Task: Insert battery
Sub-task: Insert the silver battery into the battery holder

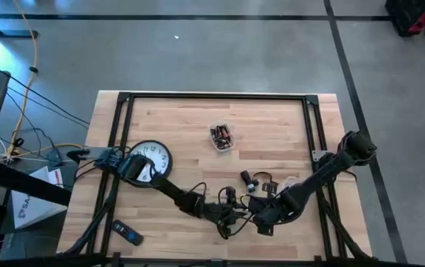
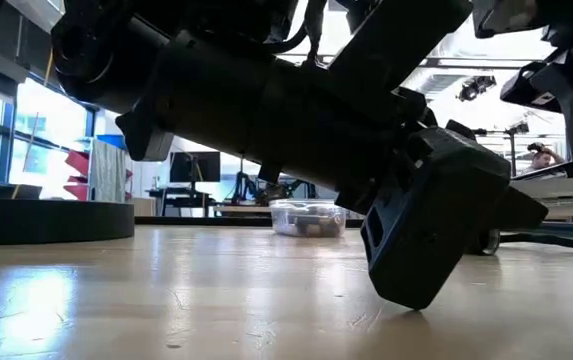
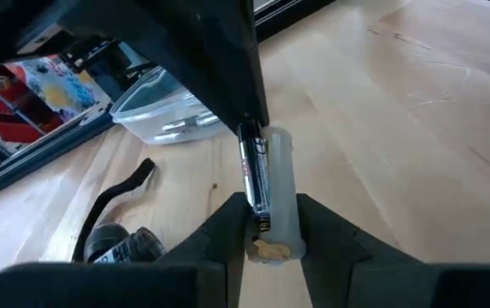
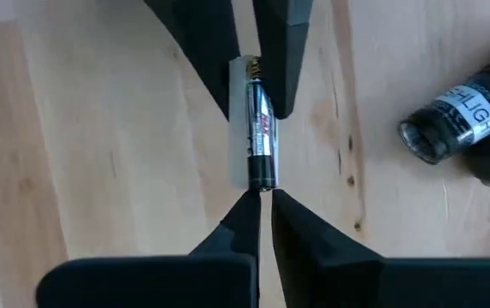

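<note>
A: High view puts both arms low at the near middle of the desk (image 1: pixel 271 126), the left gripper (image 1: pixel 234 215) and the right gripper (image 1: pixel 260 211) almost meeting, but the thing between them is too small to make out there.

B: The wrist views settle that. The left wrist view shows a clear battery holder (image 3: pixel 279 197) with a battery (image 3: pixel 253 175) lying in it, and the left gripper's (image 3: pixel 268 224) jaws are clenched on the holder's near end, one finger pressed against each side.

A: And the right arm?

B: The right wrist view looks down on the same battery (image 4: pixel 260 137) in its holder (image 4: pixel 238 120). The right gripper's (image 4: pixel 263 202) jaws are nearly closed, only a narrow slit between the tips, and those tips sit at the battery's end. Whether they pinch it or merely touch it, the view does not tell. The left arm's fingers flank the far end of the holder there.

A: What else shows in only one picture?

B: A small black flashlight (image 4: pixel 454 124) lies on the wood beside the pair in the right wrist view. The high view alone shows a remote (image 1: pixel 127 233) near the front edge. The low view is mostly filled by dark arm, with a clear tub of batteries (image 2: pixel 308 217) farther back on the desk.
</note>
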You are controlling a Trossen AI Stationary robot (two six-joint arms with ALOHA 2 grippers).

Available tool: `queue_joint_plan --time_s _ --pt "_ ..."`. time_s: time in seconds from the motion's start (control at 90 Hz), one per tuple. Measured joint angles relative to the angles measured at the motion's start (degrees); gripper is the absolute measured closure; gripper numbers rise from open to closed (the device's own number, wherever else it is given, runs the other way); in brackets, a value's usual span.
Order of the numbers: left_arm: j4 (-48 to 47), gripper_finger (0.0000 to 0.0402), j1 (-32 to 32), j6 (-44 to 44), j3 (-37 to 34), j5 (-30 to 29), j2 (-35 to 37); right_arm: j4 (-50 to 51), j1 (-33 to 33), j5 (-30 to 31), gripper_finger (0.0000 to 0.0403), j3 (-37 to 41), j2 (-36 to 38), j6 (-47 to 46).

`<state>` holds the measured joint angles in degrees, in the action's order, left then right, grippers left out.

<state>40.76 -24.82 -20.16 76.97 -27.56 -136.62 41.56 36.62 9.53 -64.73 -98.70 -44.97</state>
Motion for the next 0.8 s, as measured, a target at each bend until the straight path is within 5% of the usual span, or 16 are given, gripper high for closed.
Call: queue_joint_plan --time_s 0.8 --pt "1.2 0.033 0.5 4.5 -0.1 1.7 -0.2 -1.3 -4.0 -7.1 0.0403 0.0 0.0 5.0"
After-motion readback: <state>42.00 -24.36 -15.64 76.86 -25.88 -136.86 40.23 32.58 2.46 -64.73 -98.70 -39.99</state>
